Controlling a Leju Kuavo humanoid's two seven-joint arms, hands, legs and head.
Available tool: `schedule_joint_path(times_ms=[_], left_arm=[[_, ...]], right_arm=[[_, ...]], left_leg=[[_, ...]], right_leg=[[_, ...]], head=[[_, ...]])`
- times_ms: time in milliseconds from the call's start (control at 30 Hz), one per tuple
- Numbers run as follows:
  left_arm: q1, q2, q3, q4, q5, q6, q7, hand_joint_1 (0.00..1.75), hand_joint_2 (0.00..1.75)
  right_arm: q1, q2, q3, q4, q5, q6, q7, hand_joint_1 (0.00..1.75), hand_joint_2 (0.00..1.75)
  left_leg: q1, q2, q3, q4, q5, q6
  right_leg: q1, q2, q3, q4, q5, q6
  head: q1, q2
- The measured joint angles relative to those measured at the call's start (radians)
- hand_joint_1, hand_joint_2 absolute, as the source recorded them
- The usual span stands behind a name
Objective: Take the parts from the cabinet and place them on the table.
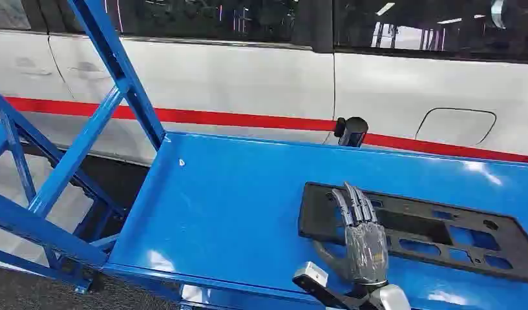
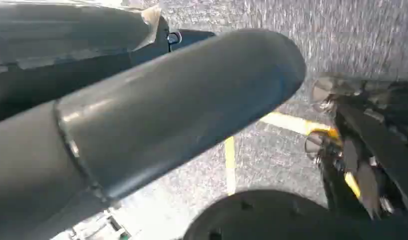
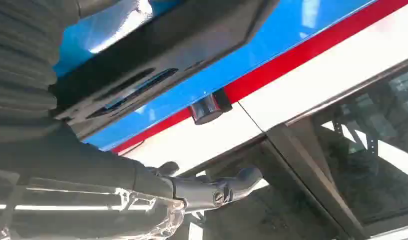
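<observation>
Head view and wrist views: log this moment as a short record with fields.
surface: blue table
part: black panel with cut-outs, lying flat on the table
right hand: fingers extended over the panel's left end, gripping nothing; contact unclear
left hand: hanging over a grey floor with yellow lines
background: white car with a red stripe
other: small dark cylinder at the table's far edge

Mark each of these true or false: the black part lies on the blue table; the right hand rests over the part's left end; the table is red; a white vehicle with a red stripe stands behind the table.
1. The black part lies on the blue table. True.
2. The right hand is over the part's left end. True.
3. The table is red. False: it is blue.
4. A white vehicle with a red stripe stands behind the table. True.
</observation>
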Motion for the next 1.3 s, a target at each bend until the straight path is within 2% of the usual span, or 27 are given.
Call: schedule_joint_path(times_ms=[33, 67, 100, 167, 200, 233, 267, 300, 567, 700, 1167, 1300], left_arm=[[0.001, 0.000, 0.001, 0.000, 0.003, 0.000, 0.001, 0.00, 0.00], [0.002, 0.000, 0.002, 0.000, 0.006, 0.001, 0.002, 0.00, 0.00], [0.002, 0.000, 0.002, 0.000, 0.010, 0.003, 0.003, 0.00, 0.00], [0.001, 0.000, 0.009, 0.001, 0.019, 0.011, 0.004, 0.00, 0.00], [0.000, 0.000, 0.013, 0.001, 0.022, 0.014, 0.004, 0.00, 0.00], [-0.003, 0.000, 0.014, 0.001, 0.026, 0.017, 0.005, 0.00, 0.00], [-0.002, 0.000, 0.015, 0.001, 0.028, 0.017, 0.005, 0.00, 0.00], [-0.002, 0.000, 0.016, 0.001, 0.029, 0.017, 0.006, 0.00, 0.00], [-0.002, 0.001, 0.018, 0.005, 0.060, 0.032, 0.009, 0.00, 0.00], [-0.002, 0.002, 0.019, 0.006, 0.079, 0.035, 0.013, 0.00, 0.00], [-0.002, 0.006, 0.042, 0.007, 0.112, 0.051, 0.015, 0.00, 0.00], [-0.003, 0.008, 0.042, 0.007, 0.124, 0.051, 0.015, 0.00, 0.00]], right_arm=[[0.000, 0.000, -0.001, -0.001, 0.001, 0.001, 0.000, 0.00, 1.75], [0.001, 0.000, -0.001, -0.003, 0.003, 0.003, -0.001, 0.00, 1.75], [0.000, 0.000, -0.002, -0.005, 0.005, 0.010, -0.004, 0.00, 1.75], [0.000, 0.003, -0.002, -0.012, 0.011, 0.018, -0.008, 0.00, 1.75], [-0.001, 0.006, -0.003, -0.017, 0.013, 0.022, -0.008, 0.00, 1.75], [-0.003, 0.008, -0.003, -0.020, 0.015, 0.026, -0.008, 0.00, 1.75], [-0.008, 0.007, -0.003, -0.024, 0.016, 0.031, -0.010, 0.00, 1.75], [-0.009, 0.008, -0.003, -0.025, 0.018, 0.032, -0.010, 0.00, 1.75], [-0.013, 0.010, -0.004, -0.048, 0.042, 0.075, -0.008, 0.00, 1.75], [-0.013, 0.007, -0.013, -0.061, 0.054, 0.102, -0.003, 0.00, 1.75], [-0.020, -0.003, -0.030, -0.060, 0.057, 0.107, 0.000, 0.00, 1.75], [-0.020, -0.005, -0.035, -0.060, 0.071, 0.130, 0.019, 0.00, 1.75]], left_leg=[[0.006, 0.003, -0.031, 0.058, -0.015, -0.007], [0.011, 0.006, -0.037, 0.062, -0.004, -0.010], [0.016, 0.008, -0.021, 0.021, 0.029, -0.014], [0.021, 0.010, 0.065, -0.151, 0.117, -0.015], [0.023, 0.012, 0.112, -0.241, 0.141, -0.013], [0.013, 0.010, 0.114, -0.240, 0.133, -0.009], [0.015, 0.007, 0.113, -0.247, 0.140, -0.004], [0.014, 0.007, 0.112, -0.247, 0.140, -0.006], [0.004, 0.004, 0.112, -0.246, 0.135, 0.006], [0.002, 0.004, 0.112, -0.245, 0.134, 0.010], [0.008, 0.004, 0.118, -0.251, 0.135, 0.011], [0.008, 0.004, 0.118, -0.251, 0.135, 0.011]], right_leg=[[-0.002, 0.000, -0.001, 0.000, 0.000, 0.000], [-0.004, 0.000, -0.001, 0.000, -0.001, 0.001], [-0.007, 0.001, 0.001, 0.000, -0.003, 0.004], [-0.013, 0.003, 0.008, 0.000, -0.008, 0.012], [-0.013, 0.002, 0.012, 0.000, -0.010, 0.017], [-0.006, 0.002, 0.011, 0.000, -0.013, 0.025], [-0.002, 0.003, 0.009, 0.006, -0.020, 0.027], [0.000, 0.003, 0.005, 0.004, -0.020, 0.026], [-0.008, 0.002, 0.017, -0.021, -0.013, 0.038], [-0.009, 0.002, 0.017, -0.021, -0.012, 0.039], [-0.007, 0.002, 0.024, -0.020, -0.012, 0.039], [-0.007, 0.002, 0.023, -0.020, -0.012, 0.039]], head=[[0.000, 0.000], [0.000, 0.000], [0.000, 0.000], [-0.001, 0.000], [-0.001, 0.000], [0.000, 0.000], [0.001, 0.000], [0.001, 0.000], [0.004, 0.000], [0.004, 0.000], [0.003, 0.000], [0.003, 0.000]])
